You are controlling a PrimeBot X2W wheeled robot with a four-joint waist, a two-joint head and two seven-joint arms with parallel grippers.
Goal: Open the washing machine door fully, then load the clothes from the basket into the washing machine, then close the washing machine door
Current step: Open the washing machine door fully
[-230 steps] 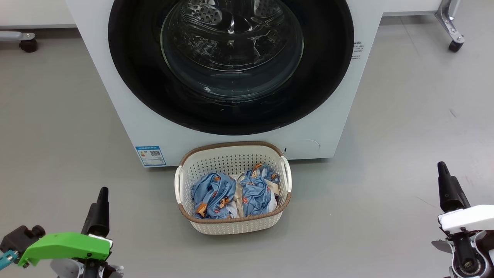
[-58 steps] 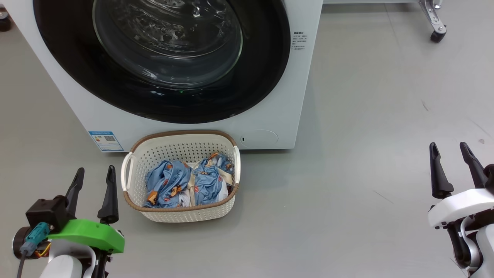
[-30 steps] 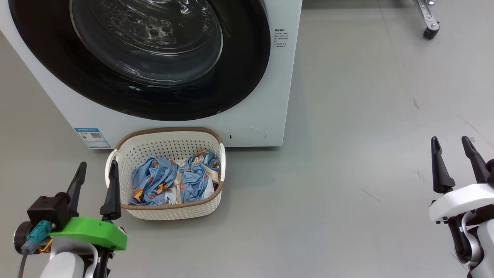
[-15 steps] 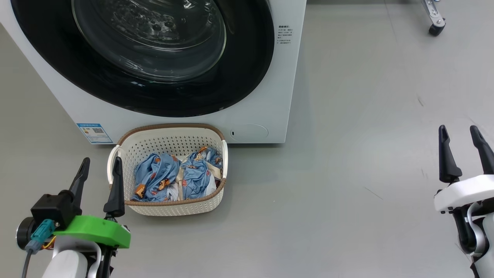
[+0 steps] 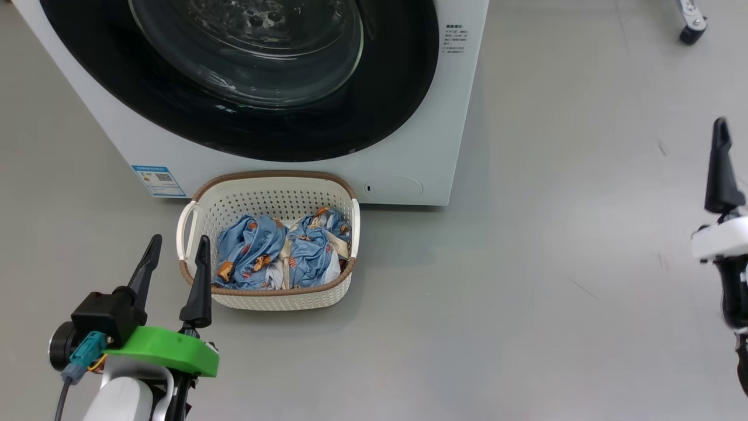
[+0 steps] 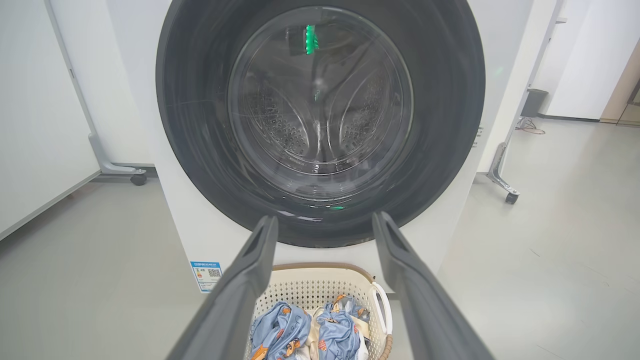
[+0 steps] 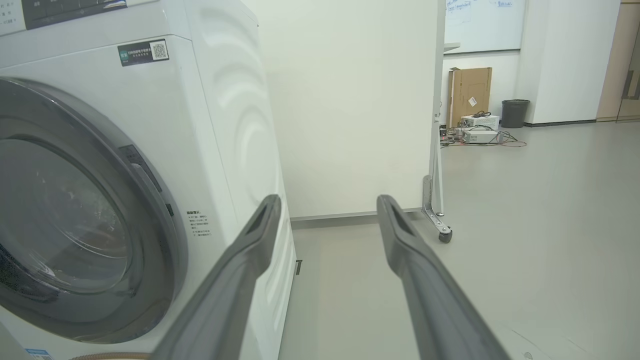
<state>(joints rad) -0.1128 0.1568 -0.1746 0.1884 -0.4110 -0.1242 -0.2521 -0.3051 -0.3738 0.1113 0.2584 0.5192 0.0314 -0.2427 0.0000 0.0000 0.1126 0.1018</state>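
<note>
The white washing machine (image 5: 409,152) stands across the top of the head view. Its door (image 5: 397,99), a black ring around a glass bowl, lies flat against the front. The cream basket (image 5: 266,202) sits on the floor just before it and holds the blue printed clothes (image 5: 251,257). My left gripper (image 5: 179,241) hovers open and empty beside the basket's left handle. In its wrist view the left gripper (image 6: 325,218) points at the door (image 6: 200,125), above the basket (image 6: 300,290) and clothes (image 6: 325,335). My right gripper (image 7: 328,201) is open and empty, off the machine's right front corner (image 7: 235,125). One of its fingers (image 5: 722,169) shows at the head view's right edge.
Bare grey floor (image 5: 526,280) spreads to the right of the machine. A caster of a wheeled stand (image 5: 692,32) sits at the far right; the right wrist view shows the caster (image 7: 444,235) under a white partition (image 7: 350,100). A blue label (image 5: 159,180) marks the machine's lower left.
The camera has shifted a little. My right gripper has risen and slid toward the view's right edge, leaving one finger in view. The left gripper stays open beside the basket.
</note>
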